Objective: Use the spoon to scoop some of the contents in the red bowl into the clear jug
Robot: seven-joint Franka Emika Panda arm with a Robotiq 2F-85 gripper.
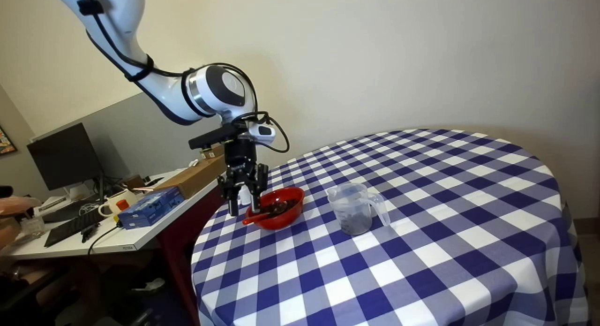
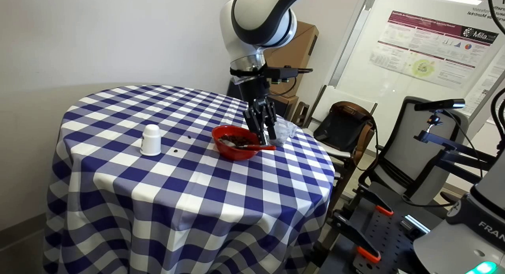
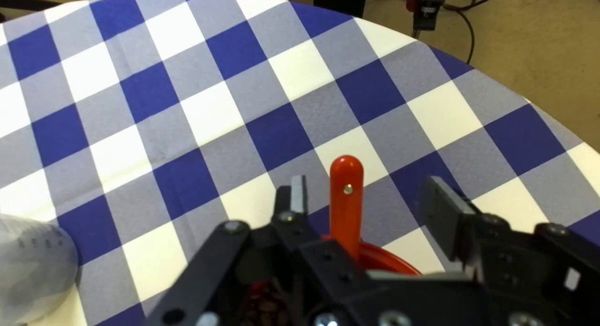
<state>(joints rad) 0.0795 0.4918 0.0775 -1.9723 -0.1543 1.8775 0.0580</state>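
The red bowl sits on the checked tablecloth in both exterior views. It holds dark brown, bean-like contents. The spoon lies in the bowl, its red handle resting over the rim and sticking out; it also shows in both exterior views. My gripper is open. In the wrist view the handle lies between its fingers, nearer the left one, with gaps on both sides. In both exterior views the gripper points down at the handle. The clear jug stands beside the bowl, also in the wrist view.
A white bottle stands on the table on the far side of the bowl from the jug. A few dark bits lie on the cloth near it. A desk with a blue box adjoins the table.
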